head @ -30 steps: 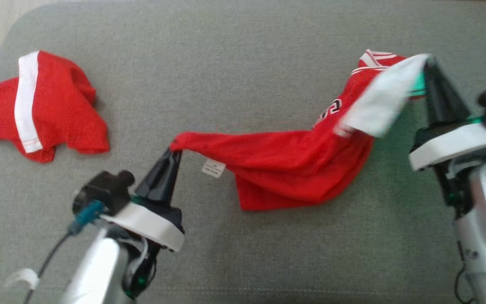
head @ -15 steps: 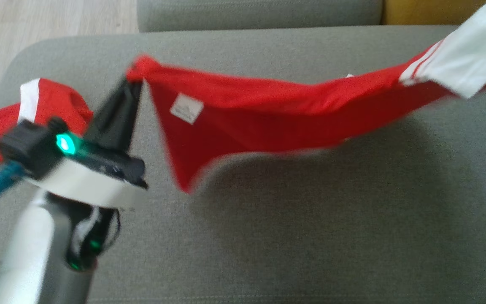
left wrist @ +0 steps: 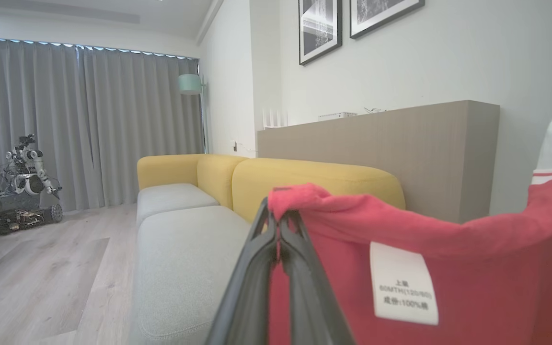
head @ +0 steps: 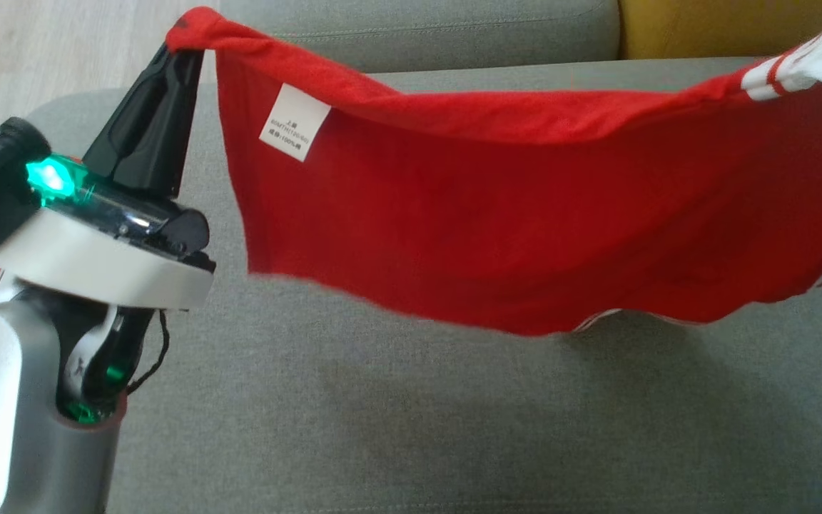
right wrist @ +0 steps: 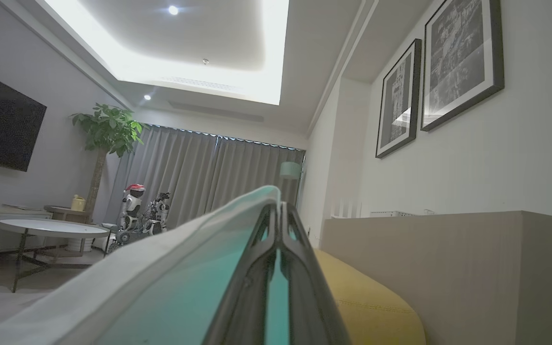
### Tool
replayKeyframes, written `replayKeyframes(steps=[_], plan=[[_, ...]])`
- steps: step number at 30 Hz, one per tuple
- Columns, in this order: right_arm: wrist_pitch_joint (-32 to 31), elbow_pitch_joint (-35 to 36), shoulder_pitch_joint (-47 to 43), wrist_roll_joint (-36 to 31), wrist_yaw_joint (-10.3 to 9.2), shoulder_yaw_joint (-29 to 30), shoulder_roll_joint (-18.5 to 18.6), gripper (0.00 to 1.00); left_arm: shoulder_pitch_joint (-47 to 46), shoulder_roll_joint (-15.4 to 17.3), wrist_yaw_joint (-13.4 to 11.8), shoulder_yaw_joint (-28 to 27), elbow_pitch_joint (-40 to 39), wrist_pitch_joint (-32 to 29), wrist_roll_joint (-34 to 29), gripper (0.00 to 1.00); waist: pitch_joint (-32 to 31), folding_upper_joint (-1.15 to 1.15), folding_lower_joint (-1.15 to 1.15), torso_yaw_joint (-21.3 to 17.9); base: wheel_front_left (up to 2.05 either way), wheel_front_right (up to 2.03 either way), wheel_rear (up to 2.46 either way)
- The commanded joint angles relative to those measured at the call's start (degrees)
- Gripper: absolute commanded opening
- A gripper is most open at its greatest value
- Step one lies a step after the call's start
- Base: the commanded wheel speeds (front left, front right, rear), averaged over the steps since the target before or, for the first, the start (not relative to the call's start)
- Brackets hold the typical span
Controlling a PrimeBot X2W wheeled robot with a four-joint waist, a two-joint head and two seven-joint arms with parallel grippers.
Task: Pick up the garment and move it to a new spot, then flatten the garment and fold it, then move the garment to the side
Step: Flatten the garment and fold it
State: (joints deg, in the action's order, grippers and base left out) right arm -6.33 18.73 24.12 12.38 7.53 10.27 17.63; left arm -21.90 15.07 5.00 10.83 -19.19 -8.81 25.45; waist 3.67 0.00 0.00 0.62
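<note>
The garment, which a second ago sagged onto the grey sofa seat, now hangs stretched above it between the left gripper and the right gripper, both clamped tight on its corners, so I judge it ready to be moved.

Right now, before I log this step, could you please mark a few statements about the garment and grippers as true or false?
1. The left gripper is shut on a corner of the red garment. True.
2. The garment lies flat on the sofa seat. False: it hangs stretched above the grey cushion.
3. A white care label shows near the left gripper. True.
4. The right gripper is open and empty. False: it is shut on the garment's white edge.
5. The sofa's backrest is blue. False: it is yellow.
</note>
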Motion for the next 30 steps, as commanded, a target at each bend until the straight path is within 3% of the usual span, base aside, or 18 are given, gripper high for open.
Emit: replayKeyframes(steps=[1, 7, 14, 22, 29, 30], plan=[[-0.6, 1.1, 1.5, 0.8, -0.04, -0.6, 0.6, 0.00, -3.8, 1.9, -0.6, -2.2, -1.4, -0.3, -0.3, 0.00, 0.4, 0.00, 0.00, 0.0, 0.00, 0.00, 0.00], [-0.6, -3.2, 4.2, 3.0, -0.04, -1.8, 0.3, 0.00, -7.4, 1.1, -0.7, -2.4, 3.2, 1.3, -0.3, 0.00, 2.6, 0.00, 0.00, 0.1, 0.00, 0.00, 0.00], [1.5, -12.3, 15.6, 4.8, -0.04, -5.2, 0.7, 0.00, -18.3, -1.6, -0.2, -1.1, 13.4, 5.5, -1.1, 0.00, 6.2, 0.00, 0.00, 0.4, 0.00, 0.00, 0.00], [7.4, -34.6, 37.9, 7.0, -0.04, -12.8, 0.8, 0.00, -37.1, -4.8, 0.7, 0.3, 37.2, 14.8, -3.5, 0.00, 9.4, 0.00, 0.00, 0.6, 0.00, 0.00, 0.00], [13.1, -53.6, 52.9, 8.4, -0.04, -20.3, -1.5, 0.00, -49.8, -7.2, 0.6, 0.1, 57.1, 21.6, -4.3, 0.00, 10.9, 0.00, 0.00, 0.4, 0.00, 0.00, 0.00], [13.5, -59.5, 55.3, 9.1, -0.04, -21.8, -2.6, 0.00, -51.8, -7.7, 0.6, 0.0, 62.7, 22.1, -4.2, 0.00, 11.6, 0.00, 0.00, 0.3, 0.00, 0.00, 0.00]])
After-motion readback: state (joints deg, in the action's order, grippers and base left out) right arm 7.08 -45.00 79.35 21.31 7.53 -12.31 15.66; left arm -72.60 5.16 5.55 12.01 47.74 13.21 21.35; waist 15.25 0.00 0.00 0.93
